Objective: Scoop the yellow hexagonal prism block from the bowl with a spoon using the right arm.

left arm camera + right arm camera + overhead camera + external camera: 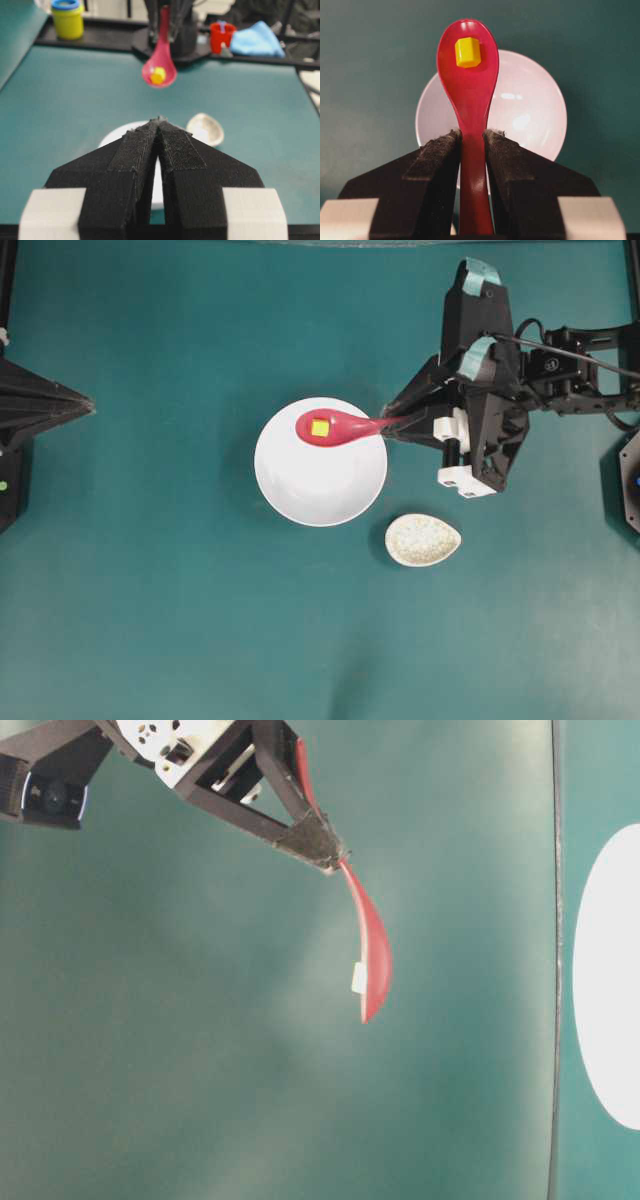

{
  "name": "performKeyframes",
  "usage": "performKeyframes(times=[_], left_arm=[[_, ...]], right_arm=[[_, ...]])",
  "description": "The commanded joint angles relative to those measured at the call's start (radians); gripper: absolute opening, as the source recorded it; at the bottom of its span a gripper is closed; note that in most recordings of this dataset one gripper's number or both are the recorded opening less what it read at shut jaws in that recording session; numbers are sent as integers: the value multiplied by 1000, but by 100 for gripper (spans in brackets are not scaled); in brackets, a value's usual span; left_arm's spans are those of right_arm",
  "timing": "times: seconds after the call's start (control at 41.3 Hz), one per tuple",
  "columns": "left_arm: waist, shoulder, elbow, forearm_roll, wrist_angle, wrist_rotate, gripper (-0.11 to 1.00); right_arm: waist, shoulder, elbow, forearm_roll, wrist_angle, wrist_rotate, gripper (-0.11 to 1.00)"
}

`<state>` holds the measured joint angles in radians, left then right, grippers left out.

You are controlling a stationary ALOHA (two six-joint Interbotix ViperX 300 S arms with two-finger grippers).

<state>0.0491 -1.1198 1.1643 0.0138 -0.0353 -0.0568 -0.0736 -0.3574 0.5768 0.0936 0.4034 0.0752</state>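
My right gripper [392,425] is shut on the handle of the red-pink spoon [340,427], its black pads [442,150] pressing both sides of the handle. The yellow hexagonal prism block [468,52] lies in the spoon's head [468,85]. The spoon hangs level in the air above the far part of the white bowl [320,485], which shows nothing else inside. From the left wrist view the spoon [159,70] with the block [158,75] floats well above the bowl [112,140]. My left gripper [159,120] is shut on nothing, at the table's left edge [85,405].
A small speckled beige oval dish [423,539] sits on the teal table just right of the bowl's front. Behind the table stand a yellow tub [67,19], a red cup [221,35] and a blue cloth [255,40].
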Motion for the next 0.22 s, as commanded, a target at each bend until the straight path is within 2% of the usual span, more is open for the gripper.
performKeyframes(times=[0.0, 0.194], left_arm=[[2, 20, -23, 2, -9, 0, 0], [2, 43, -17, 2, -11, 0, 0]], right_arm=[[5, -23, -9, 0, -8, -2, 25], [5, -23, -5, 0, -17, -2, 25]])
